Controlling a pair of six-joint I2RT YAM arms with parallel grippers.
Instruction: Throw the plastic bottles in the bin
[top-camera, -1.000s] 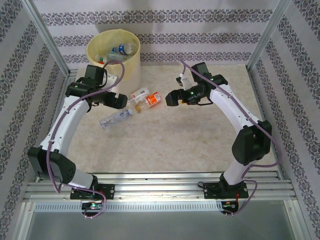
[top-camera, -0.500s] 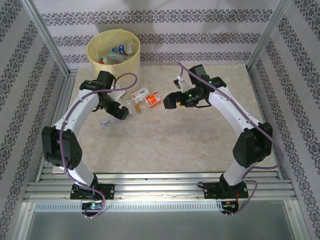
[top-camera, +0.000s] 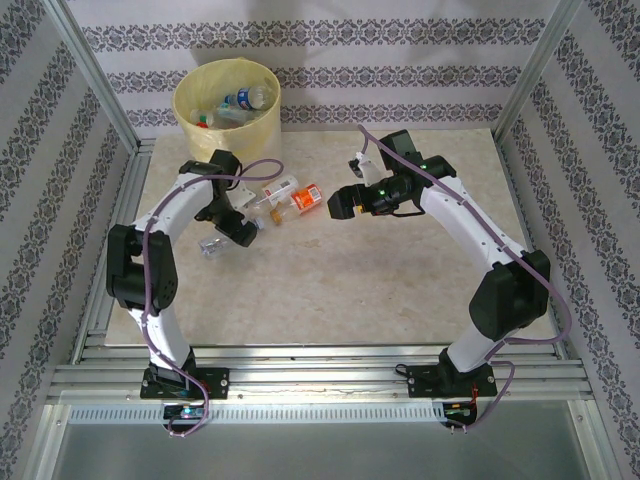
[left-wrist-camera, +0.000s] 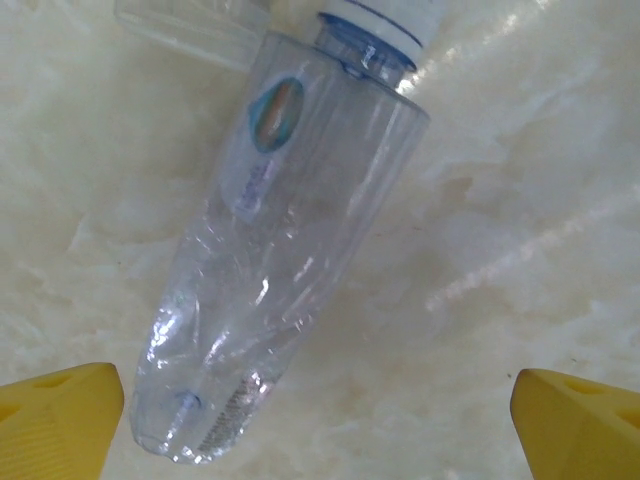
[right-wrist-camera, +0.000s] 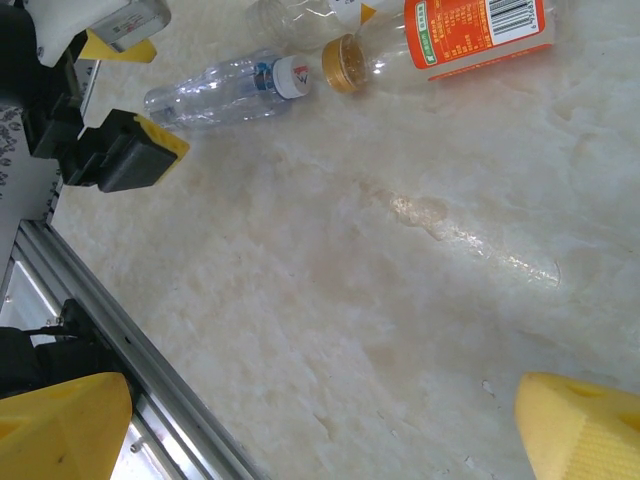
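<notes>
Left gripper spread wide above 1 clear bottle: looks light, thin-walled, slippery; grip mid-body. Right gripper released, empty.

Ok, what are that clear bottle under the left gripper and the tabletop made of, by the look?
The clear bottle looks like thin, glossy, transparent plastic: the tabletop shows through it, and its wall is creased. The tabletop looks like cream marbled stone or laminate, I cannot tell which: veined pattern, soft streaks of glare.

A bottle lies under the left gripper, between its fingers; other bottles lie between it and the right gripper.
</notes>
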